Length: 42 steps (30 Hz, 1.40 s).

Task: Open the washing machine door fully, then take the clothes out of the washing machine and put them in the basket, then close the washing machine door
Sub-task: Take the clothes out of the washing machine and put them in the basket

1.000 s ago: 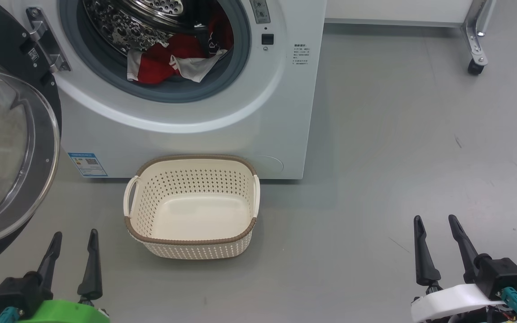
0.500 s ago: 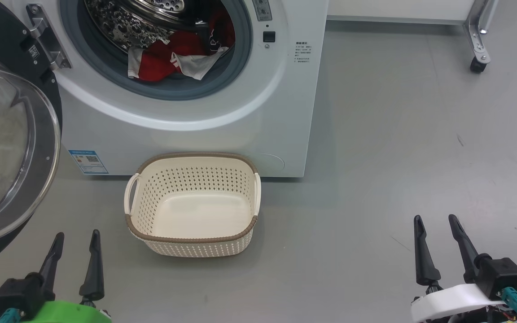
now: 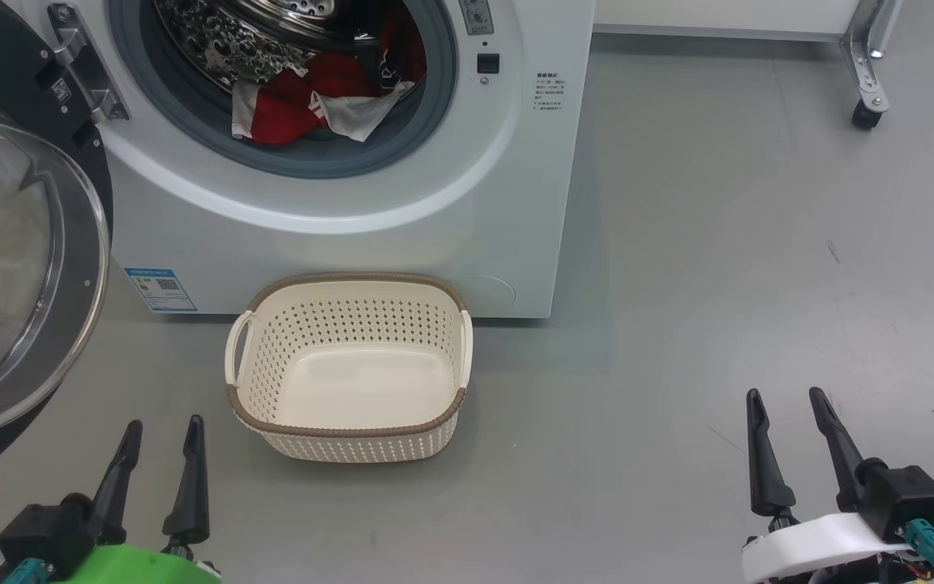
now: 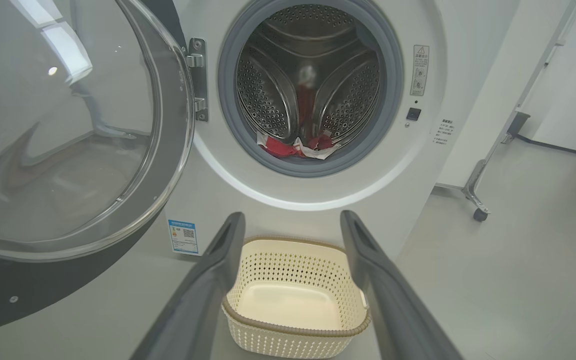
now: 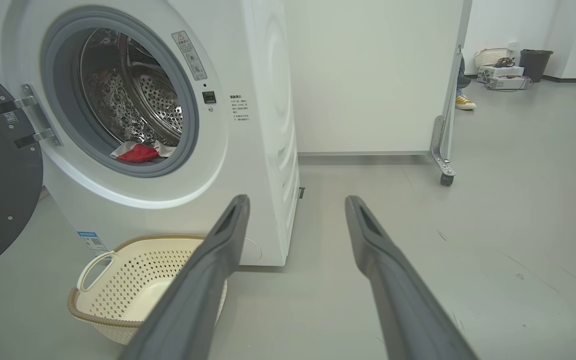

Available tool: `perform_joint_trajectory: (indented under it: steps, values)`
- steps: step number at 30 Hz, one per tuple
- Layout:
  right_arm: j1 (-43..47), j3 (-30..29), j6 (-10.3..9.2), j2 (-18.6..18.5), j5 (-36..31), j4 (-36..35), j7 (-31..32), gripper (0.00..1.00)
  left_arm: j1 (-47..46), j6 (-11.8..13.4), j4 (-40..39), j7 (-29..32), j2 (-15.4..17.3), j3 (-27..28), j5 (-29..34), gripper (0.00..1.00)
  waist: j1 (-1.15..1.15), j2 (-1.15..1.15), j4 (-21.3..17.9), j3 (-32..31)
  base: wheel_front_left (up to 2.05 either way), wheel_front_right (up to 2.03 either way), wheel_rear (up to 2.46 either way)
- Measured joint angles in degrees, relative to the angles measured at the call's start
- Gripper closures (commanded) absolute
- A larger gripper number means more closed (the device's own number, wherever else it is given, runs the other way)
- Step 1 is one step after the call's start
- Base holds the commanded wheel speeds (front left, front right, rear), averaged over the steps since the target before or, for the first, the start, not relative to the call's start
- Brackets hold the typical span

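Observation:
The white washing machine (image 3: 434, 211) stands ahead with its round black-rimmed door (image 3: 21, 268) swung wide to the left on its hinge. Red and white clothes (image 3: 313, 109) lie at the front of the steel drum, also seen as clothes (image 4: 298, 146) in the left wrist view and clothes (image 5: 138, 151) in the right wrist view. The cream basket (image 3: 349, 369) sits on the floor against the machine's front, with nothing in it. My left gripper (image 3: 163, 426) is open at the lower left, short of the basket. My right gripper (image 3: 783, 397) is open at the lower right, far from the machine.
Grey floor (image 3: 718, 268) stretches to the right of the machine. A white panel on a castor leg (image 3: 864, 113) stands at the back right. In the right wrist view a person's yellow shoe (image 5: 464, 102) and boxes with a black bin (image 5: 535, 62) lie far behind.
The head view has crept slightly, so the machine and basket sit a little higher and to the right. My left gripper has moved a little to the right. The right gripper has stayed put.

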Motion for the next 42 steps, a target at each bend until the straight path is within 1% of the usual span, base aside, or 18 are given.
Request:
perform_joint_trajectory:
  steps: [9,19,29,33,42]
  values:
    - [0.01,-0.01,0.00,0.01,0.00,0.00,0.00,0.00,0.00,0.00,-0.73,0.00,0.42,0.64,-0.58,0.00,0.00,0.00,0.15,0.12,0.29,-0.29,0.00]
    - [0.01,-0.01,0.00,0.01,0.00,0.01,0.00,0.00,0.00,0.00,-0.87,0.00,0.82,0.66,-0.66,0.00,0.00,0.00,0.50,0.04,0.66,-0.66,0.00]
    - [0.02,0.02,-0.01,0.01,0.00,0.05,0.00,0.00,0.01,0.00,-0.88,0.00,1.10,0.76,-0.71,0.00,0.00,0.00,0.92,-0.10,1.07,-1.07,0.00]
    - [0.02,0.14,-0.01,0.01,0.00,0.09,0.00,0.00,0.02,0.00,-0.73,0.00,2.19,1.18,1.43,0.00,0.00,0.00,1.03,-0.06,1.27,-1.27,0.00]
    - [0.02,0.43,-0.03,0.02,0.01,0.27,0.00,0.00,0.02,0.00,-0.66,0.00,1.97,1.42,2.22,0.00,0.00,0.00,1.11,-0.04,1.02,-1.02,0.00]
